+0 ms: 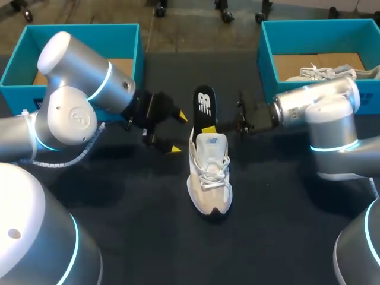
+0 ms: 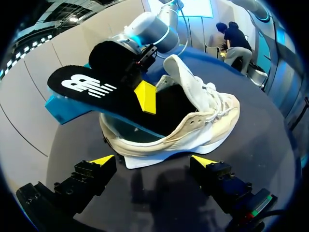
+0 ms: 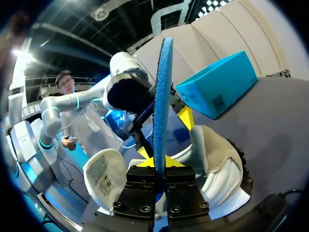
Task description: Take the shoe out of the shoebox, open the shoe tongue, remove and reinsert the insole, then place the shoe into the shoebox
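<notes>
One white shoe (image 1: pixel 209 175) stands on the table (image 1: pixel 279 208), toe toward the robot. The black insole (image 1: pixel 205 107) rises from its heel opening, its lower end hidden inside, and the right gripper (image 3: pixel 159 162) pinches it edge-on. The left gripper (image 1: pixel 177 132) hangs just beside the shoe's heel, fingers spread, holding nothing. Well beyond the shoe sit a left shoebox (image 1: pixel 89 28) and a right shoebox (image 1: pixel 266 56), which holds a second shoe (image 1: pixel 323 72), partly cut off.
</notes>
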Tool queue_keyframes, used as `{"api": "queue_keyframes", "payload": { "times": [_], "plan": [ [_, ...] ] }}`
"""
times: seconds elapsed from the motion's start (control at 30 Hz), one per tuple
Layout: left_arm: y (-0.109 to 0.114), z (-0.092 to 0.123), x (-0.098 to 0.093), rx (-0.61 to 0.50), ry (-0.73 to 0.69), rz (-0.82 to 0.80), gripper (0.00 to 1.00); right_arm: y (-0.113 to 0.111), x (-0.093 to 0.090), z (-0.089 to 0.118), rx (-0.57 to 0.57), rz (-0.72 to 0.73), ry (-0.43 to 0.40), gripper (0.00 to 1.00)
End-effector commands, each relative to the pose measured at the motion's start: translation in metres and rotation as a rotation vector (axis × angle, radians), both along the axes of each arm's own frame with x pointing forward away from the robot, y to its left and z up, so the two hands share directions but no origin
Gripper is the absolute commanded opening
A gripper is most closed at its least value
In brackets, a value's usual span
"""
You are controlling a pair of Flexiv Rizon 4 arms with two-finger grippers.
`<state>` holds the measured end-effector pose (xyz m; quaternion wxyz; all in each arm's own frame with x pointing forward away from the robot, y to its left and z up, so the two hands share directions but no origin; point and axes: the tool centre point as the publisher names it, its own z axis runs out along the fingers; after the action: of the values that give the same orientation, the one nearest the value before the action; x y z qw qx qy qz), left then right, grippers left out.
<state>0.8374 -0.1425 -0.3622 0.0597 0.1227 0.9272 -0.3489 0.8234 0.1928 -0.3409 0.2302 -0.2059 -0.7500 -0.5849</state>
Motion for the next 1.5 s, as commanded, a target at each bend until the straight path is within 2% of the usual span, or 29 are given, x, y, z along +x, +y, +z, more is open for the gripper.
{"api": "queue_keyframes", "payload": {
  "times": [0.03,0.2,0.27,0.33,0.37,0.4,0.53,0.73,0.83,0.9,1.07,1.5],
  "plan": [
    [-0.001,0.000,0.000,0.004,0.000,0.000,1.00,0.005,-0.010,-0.005,-0.019,0.002,0.021,0.00],
    [-0.003,-0.002,0.000,0.006,0.005,-0.002,1.00,0.005,-0.014,-0.008,-0.027,0.006,0.041,0.00],
    [-0.003,-0.002,0.000,0.006,0.007,-0.002,1.00,0.005,-0.011,-0.004,-0.037,0.002,0.023,0.00],
    [-0.003,-0.002,0.000,0.006,0.006,-0.001,1.00,0.005,-0.008,0.001,-0.044,0.000,0.002,0.16],
    [-0.002,-0.002,0.000,0.006,0.006,-0.001,1.00,0.004,-0.006,0.004,-0.051,0.000,-0.010,0.18],
    [-0.002,-0.002,0.000,0.005,0.005,0.000,1.00,0.004,-0.003,0.007,-0.056,0.000,-0.021,0.24],
    [-0.001,0.000,-0.001,0.004,0.001,0.002,1.00,0.003,0.004,0.017,-0.070,0.007,-0.050,0.28],
    [0.006,0.003,-0.002,-0.002,-0.008,0.019,1.00,0.002,0.015,0.020,-0.082,0.030,-0.062,0.27],
    [0.009,0.005,-0.003,-0.004,-0.012,0.027,1.00,0.002,0.019,0.018,-0.075,0.042,-0.062,0.21],
    [0.010,0.005,-0.003,-0.005,-0.014,0.032,1.00,0.002,0.019,0.014,-0.058,0.041,-0.075,0.00],
    [0.012,0.003,-0.004,-0.003,-0.010,0.040,1.00,0.000,0.013,0.003,-0.050,0.032,-0.064,0.00],
    [0.013,0.000,0.000,-0.003,-0.008,0.042,1.00,0.002,-0.014,-0.006,-0.058,0.020,0.014,0.00]
  ]
}}
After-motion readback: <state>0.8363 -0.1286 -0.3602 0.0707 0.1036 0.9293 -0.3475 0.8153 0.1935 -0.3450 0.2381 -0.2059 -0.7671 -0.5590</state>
